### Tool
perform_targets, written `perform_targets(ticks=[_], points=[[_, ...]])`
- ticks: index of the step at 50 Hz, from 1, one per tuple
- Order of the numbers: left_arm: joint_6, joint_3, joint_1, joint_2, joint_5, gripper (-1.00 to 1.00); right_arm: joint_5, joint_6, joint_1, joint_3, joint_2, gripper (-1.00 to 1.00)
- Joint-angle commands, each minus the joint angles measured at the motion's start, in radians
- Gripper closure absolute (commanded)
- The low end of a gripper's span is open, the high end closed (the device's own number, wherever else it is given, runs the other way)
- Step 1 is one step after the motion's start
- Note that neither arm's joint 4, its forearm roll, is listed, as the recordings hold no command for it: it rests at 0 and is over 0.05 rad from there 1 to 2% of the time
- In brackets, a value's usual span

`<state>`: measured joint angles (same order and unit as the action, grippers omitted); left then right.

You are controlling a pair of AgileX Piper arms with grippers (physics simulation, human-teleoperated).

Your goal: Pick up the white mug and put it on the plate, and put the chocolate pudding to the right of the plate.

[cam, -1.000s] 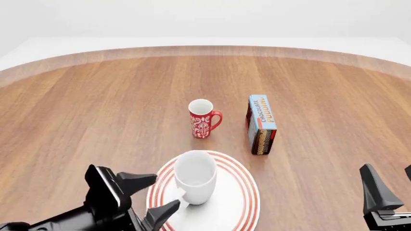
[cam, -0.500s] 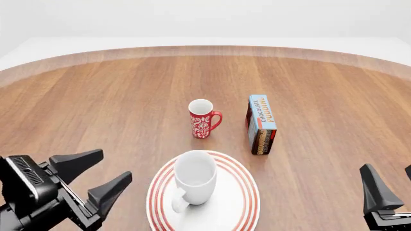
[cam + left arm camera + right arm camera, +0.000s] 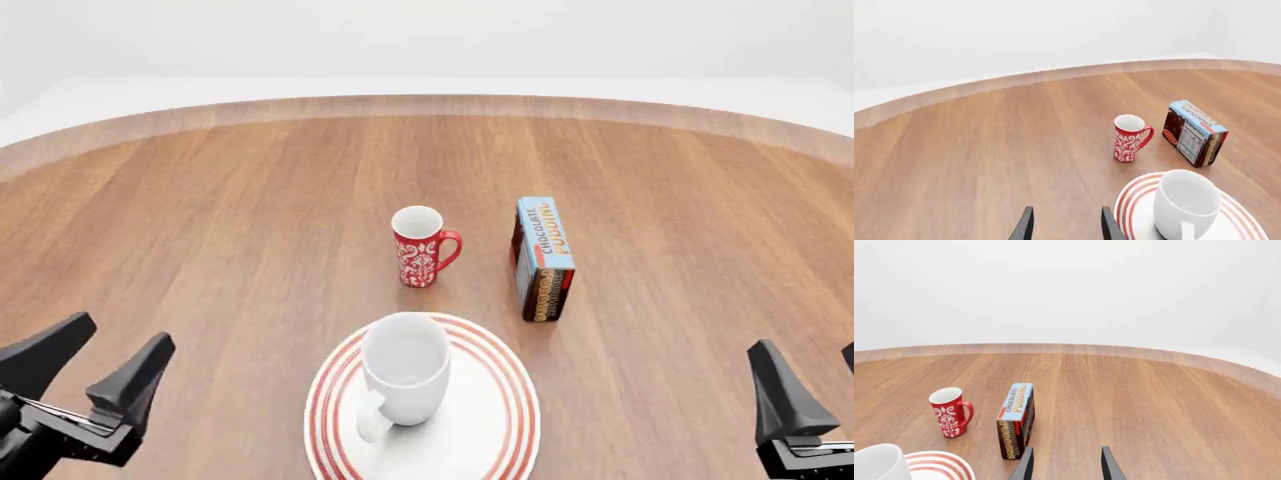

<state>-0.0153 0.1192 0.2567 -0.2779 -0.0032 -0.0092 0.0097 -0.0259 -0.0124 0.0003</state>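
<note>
You had a red mug (image 3: 422, 248) standing upright near the middle of the wooden table (image 3: 214, 240), its white pattern showing on the side and its handle turned toward the right in the front view. Its inside was white, and nothing showed in it. The table (image 3: 954, 165) was round-edged, with a paler rim along its far side, and beyond that rim there was only a plain white backdrop.

A round wooden table (image 3: 240, 230) stands against plain white, evenly lit surroundings.
</note>
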Motion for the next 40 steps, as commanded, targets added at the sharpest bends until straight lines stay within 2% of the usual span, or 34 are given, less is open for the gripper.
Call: perform_targets(ticks=[1,6,8,9,18,40], points=[[0.019,-0.071,-0.180,0.103,-0.034,-1.00,0.000,0.000,0.000,0.000,0.000,-1.00],[0.002,-0.092,-0.260,0.136,-0.044,-1.00,0.001,0.000,0.000,0.000,0.000,-1.00],[0.011,-0.089,-0.274,0.159,-0.027,-1.00,0.001,0.000,0.000,0.000,0.000,-1.00],[0.016,-0.086,-0.307,0.191,-0.011,-1.00,0.001,0.000,0.000,0.001,0.000,-1.00],[0.017,-0.102,-0.371,0.276,-0.003,-1.00,-0.001,0.000,0.002,0.001,0.000,-1.00],[0.020,-0.107,-0.391,0.278,-0.056,-1.00,-0.003,-0.008,0.007,0.000,0.000,-1.00]])
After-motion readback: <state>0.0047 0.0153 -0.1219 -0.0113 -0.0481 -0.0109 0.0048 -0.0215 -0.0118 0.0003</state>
